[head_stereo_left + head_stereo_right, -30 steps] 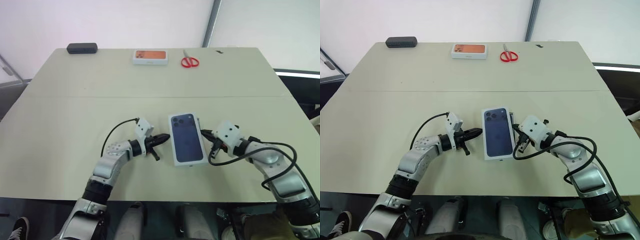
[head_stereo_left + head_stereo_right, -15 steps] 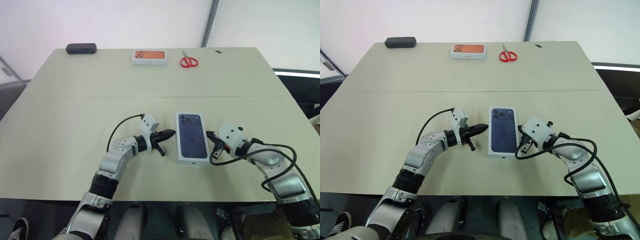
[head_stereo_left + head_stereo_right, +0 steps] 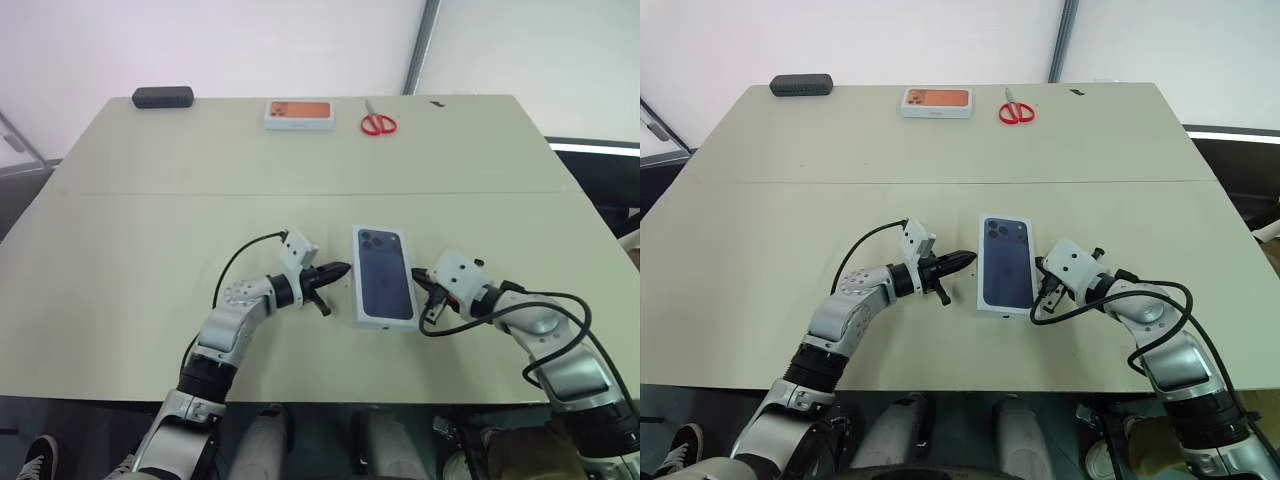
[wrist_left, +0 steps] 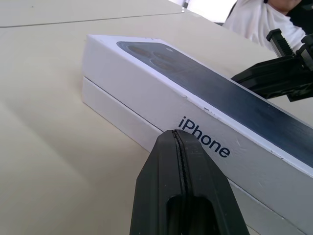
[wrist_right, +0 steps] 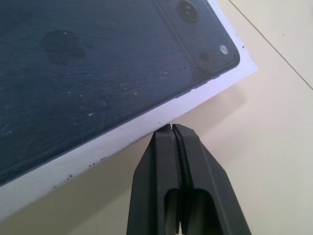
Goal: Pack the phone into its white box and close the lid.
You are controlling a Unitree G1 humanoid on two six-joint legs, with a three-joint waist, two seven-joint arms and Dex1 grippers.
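The white box (image 4: pixel 117 113) lies near the table's front edge with the lid (image 3: pixel 384 285) over it. The lid's top bears a dark navy phone picture and its side reads "iPhone" (image 4: pixel 204 137). A thin band of the box shows under the lid's rim. The phone itself is hidden. My left gripper (image 3: pixel 345 268) is shut, its tip right by the lid's left side. My right gripper (image 3: pixel 418 274) is shut too, its tip (image 5: pixel 172 128) at the lid's right edge.
At the table's far edge lie a black oblong case (image 3: pixel 163 97), a white box with an orange picture (image 3: pixel 300 112) and red scissors (image 3: pixel 379 123). A person in white (image 4: pixel 259 24) sits behind the right side.
The closed box has turned from slightly skewed to square and slid a little to the right. Both grippers stay shut beside it.
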